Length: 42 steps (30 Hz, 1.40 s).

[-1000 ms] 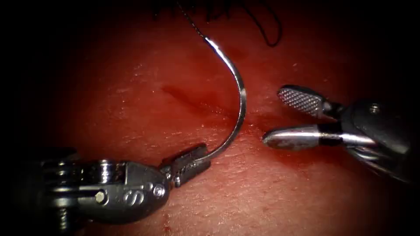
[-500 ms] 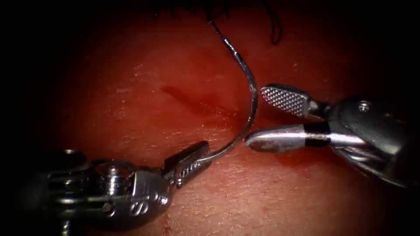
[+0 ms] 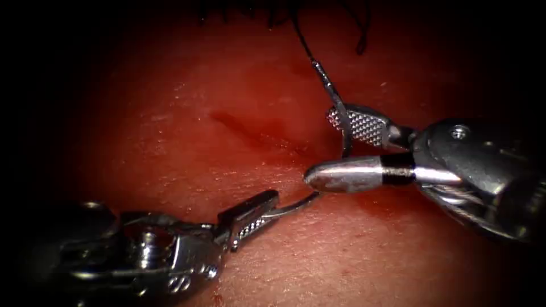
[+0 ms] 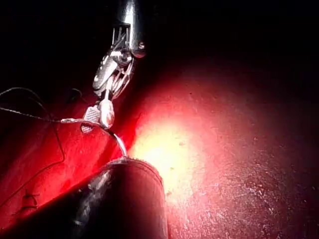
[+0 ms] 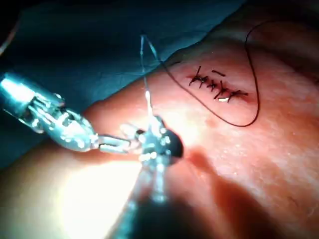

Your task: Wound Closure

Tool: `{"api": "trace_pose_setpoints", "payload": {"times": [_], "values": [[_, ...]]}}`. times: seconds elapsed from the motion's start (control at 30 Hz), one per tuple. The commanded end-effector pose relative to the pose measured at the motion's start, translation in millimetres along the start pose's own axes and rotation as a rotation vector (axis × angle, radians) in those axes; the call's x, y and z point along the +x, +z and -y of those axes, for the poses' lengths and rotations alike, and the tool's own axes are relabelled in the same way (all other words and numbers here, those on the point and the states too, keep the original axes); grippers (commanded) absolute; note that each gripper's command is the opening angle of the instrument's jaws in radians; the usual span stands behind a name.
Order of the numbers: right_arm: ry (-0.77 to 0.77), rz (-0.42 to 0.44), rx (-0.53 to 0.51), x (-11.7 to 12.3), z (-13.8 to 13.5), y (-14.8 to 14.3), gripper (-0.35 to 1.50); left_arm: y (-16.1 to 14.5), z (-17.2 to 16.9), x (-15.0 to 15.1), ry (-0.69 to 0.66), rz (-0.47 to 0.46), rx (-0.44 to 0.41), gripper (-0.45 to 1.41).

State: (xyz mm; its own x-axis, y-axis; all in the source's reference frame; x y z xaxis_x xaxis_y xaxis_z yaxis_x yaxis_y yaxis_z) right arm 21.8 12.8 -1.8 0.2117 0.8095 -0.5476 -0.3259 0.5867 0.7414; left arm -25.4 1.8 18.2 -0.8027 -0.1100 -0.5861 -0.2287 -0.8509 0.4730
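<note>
Your left tool (image 3: pixel 250 219) pinches the needle (image 3: pixel 341 122) by its end above the tissue (image 3: pixel 170 113) — your right tool's (image 3: pixel 335 145) jaws sit spread around its mid-curve.

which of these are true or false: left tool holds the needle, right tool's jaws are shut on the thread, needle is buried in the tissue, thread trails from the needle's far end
1. The left tool holds the needle near one end of its curve. True.
2. The right tool is shut on the thread. False: its jaws stand open around the needle's curve.
3. The needle is buried in the tissue. False: its whole visible curve lies above the surface.
4. The thread trails from the needle's far end. True.
</note>
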Motion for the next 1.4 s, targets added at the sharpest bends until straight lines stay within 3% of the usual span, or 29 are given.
{"api": "trace_pose_setpoints", "payload": {"times": [0.03, 0.1, 0.13, 0.17, 0.27, 0.4, 0.47, 0.57, 0.67, 0.77, 0.93, 1.17, 1.2, 1.4], "values": [[0.0, -0.012, -0.018, 0.1, -0.2, 0.5, 0.89, 0.6, -0.5, 0.2, -0.002, 0.002, 0.0, -0.45], [0.003, -0.022, -0.036, 0.4, -0.2, 0.4, 0.2, 0.6, -0.6, 0.2, 0.004, 0.001, 0.0, -0.45], [0.01, -0.023, -0.057, 0.5, -0.2, 0.4, -0.3, 0.6, -0.6, 0.2, 0.004, 0.001, 0.0, -0.45], [-0.007, -0.023, -0.102, 0.7, -0.1, 0.4, -0.35, 0.6, -0.6, 0.2, 0.004, -0.001, -0.001, -0.45], [-0.066, -0.017, -0.19, 1.0, 0.0, 0.4, -0.35, 0.6, -0.6, 0.2, 0.009, -0.006, -0.002, -0.45], [-0.091, -0.011, -0.211, 1.3, 0.0, 0.1, -0.35, 0.4, -0.7, 0.4, 0.008, -0.027, -0.011, -0.06], [-0.091, -0.011, -0.21, 1.3, 0.0, 0.1, -0.35, 0.2, -0.7, 0.6, 0.007, -0.035, -0.015, 0.04], [-0.114, -0.008, -0.21, 1.4, -0.1, 0.1, -0.35, 0.1, -0.4, 0.8, -0.079, -0.038, -0.025, 0.69], [-0.172, -0.004, -0.207, 1.4, -0.3, 0.1, -0.35, -0.3, 0.6, 1.0, -0.204, -0.082, -0.067, 0.84], [-0.248, -0.001, -0.168, 1.5, -0.8, 0.2, -0.35, -0.7, 2.4, 1.1, -0.358, -0.097, -0.119, 0.77], [-0.328, -0.015, -0.091, 2.3, -1.6, 0.3, -0.35, -1.1, 7.1, 1.0, -0.657, -0.106, -0.325, 0.86], [-0.415, -0.103, 0.012, 3.6, -1.6, -0.7, -0.35, 0.1, 12.1, 0.4, -0.89, -0.157, -0.544, 0.79], [-0.415, -0.103, 0.012, 3.6, -1.6, -0.7, -0.35, 0.1, 12.1, 0.4, -0.89, -0.157, -0.544, 0.79], [-0.493, -0.148, 0.082, 4.2, -1.8, -0.6, -0.35, 2.8, 12.8, 0.0, -1.069, -0.115, -0.776, 0.81]]}}
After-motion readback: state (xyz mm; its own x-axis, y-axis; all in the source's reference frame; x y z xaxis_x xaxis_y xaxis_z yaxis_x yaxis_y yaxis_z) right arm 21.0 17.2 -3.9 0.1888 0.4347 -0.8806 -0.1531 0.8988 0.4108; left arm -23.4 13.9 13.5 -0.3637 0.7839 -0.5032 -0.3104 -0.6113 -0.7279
